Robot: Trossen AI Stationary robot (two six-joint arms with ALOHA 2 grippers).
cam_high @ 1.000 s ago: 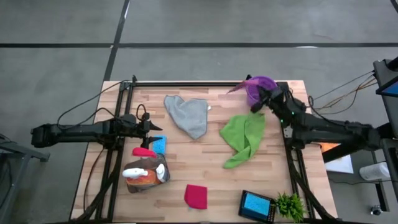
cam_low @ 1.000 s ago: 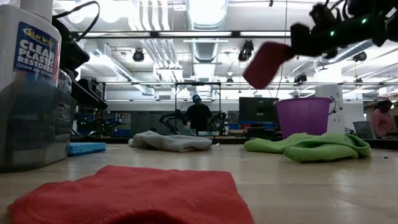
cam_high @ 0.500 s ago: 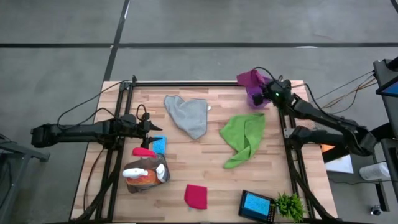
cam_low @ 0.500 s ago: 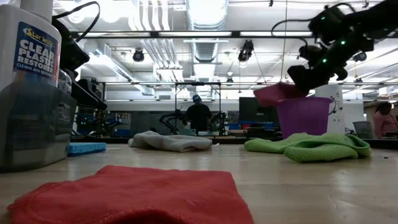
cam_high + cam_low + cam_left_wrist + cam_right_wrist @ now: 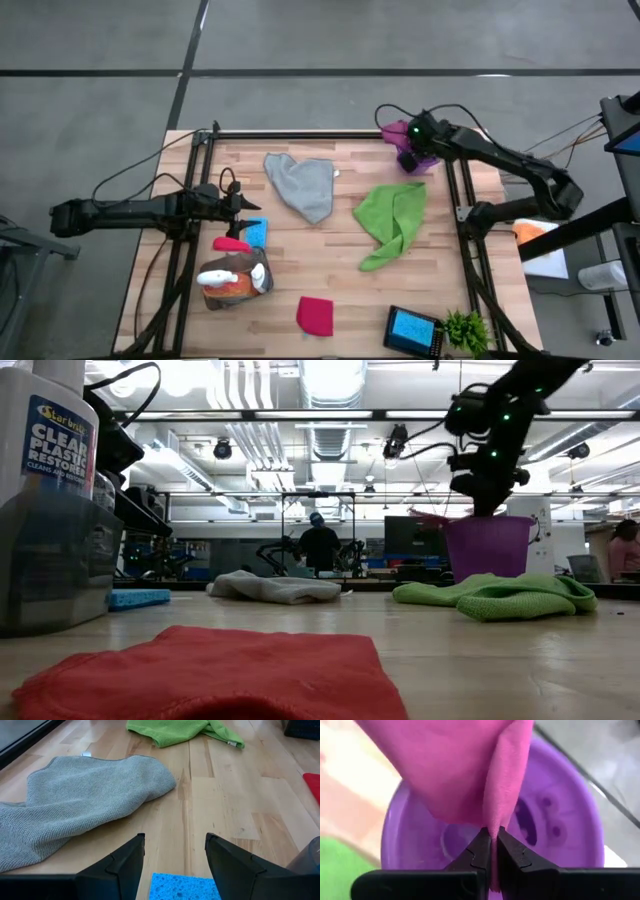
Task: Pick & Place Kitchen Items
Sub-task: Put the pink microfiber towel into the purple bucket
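The left gripper (image 5: 174, 857) is hovering with fingers spread and empty above the small blue rectangular sponge (image 5: 185, 887), beside the crumpled grey cloth (image 5: 303, 185). The right gripper (image 5: 491, 851) is pinching the magenta cloth (image 5: 465, 770) above the purple plastic bucket (image 5: 560, 815).

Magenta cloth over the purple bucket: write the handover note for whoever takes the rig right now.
Right hand: shut on the magenta cloth, held above the purple bucket; not yet released.
Left hand: open, idle over the blue sponge at the table's left.
On the table: grey cloth, green cloth, red cloth, spray bottles, a second sponge in a black tray.
Left: drop the magenta cloth, then pick up the rest.
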